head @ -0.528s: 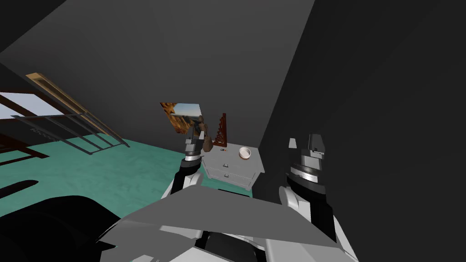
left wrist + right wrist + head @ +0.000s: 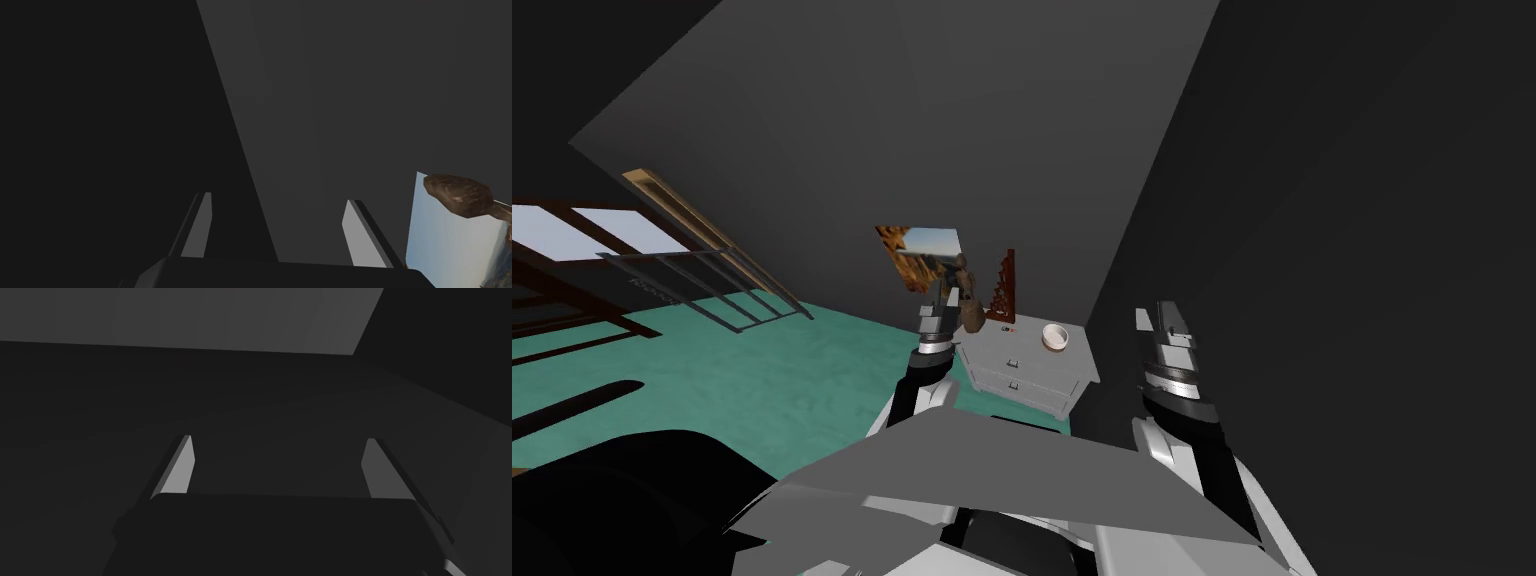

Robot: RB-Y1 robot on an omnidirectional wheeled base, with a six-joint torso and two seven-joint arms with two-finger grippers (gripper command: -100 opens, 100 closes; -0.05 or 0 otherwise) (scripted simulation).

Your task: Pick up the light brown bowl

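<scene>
Now both forearms [image 2: 917, 392] upright, fingers [image 2: 179, 473] apart.

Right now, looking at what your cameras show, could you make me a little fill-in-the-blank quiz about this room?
1. The bowl sits on a grey cabinet that has ___ drawers.
2. A brown figurine stands on the same cabinet, to the bowl's ___.
3. The left gripper and the right gripper both have their fingers ___.
Missing words: two; left; open.
</scene>
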